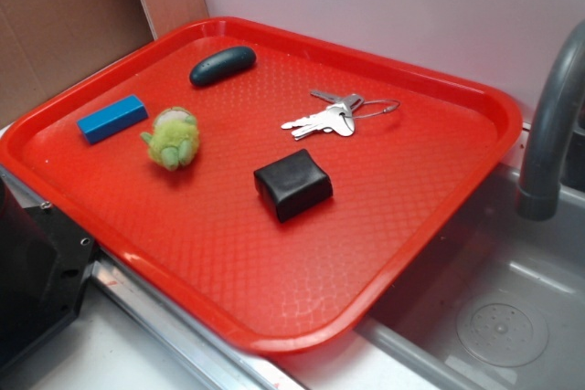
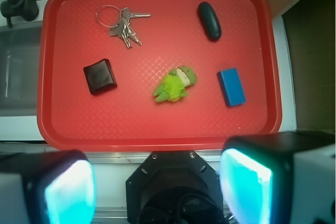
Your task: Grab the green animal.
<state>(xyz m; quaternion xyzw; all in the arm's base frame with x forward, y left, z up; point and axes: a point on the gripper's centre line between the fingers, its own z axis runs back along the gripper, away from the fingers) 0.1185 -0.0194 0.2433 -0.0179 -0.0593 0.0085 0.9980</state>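
Here the fuzzy lime-green plush animal [image 1: 172, 138] [image 2: 175, 84] lies untouched on the red plastic tray [image 1: 439, 180] [image 2: 157, 124], between blue block [image 1: 111, 119] [image 2: 231, 87] and black block [image 1: 292, 184] [image 2: 100, 76]; jaws wide apart, empty.

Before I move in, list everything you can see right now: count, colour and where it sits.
Green animal: one, fuzzy lime green, mid-tray between black block and blue block.
Black block: one, black, on the tray below the keys in the wrist view.
Blue block: one, blue, on the tray on the toy's other side.
Oval object: one, dark teal, near the tray's far rim.
Keys: one bunch on a ring, silver, near the far rim.
Tray: one, red, partly over the sink.
Sink: one, grey, with faucet.
Gripper: one, fingers wide apart, empty, off the tray's near edge.
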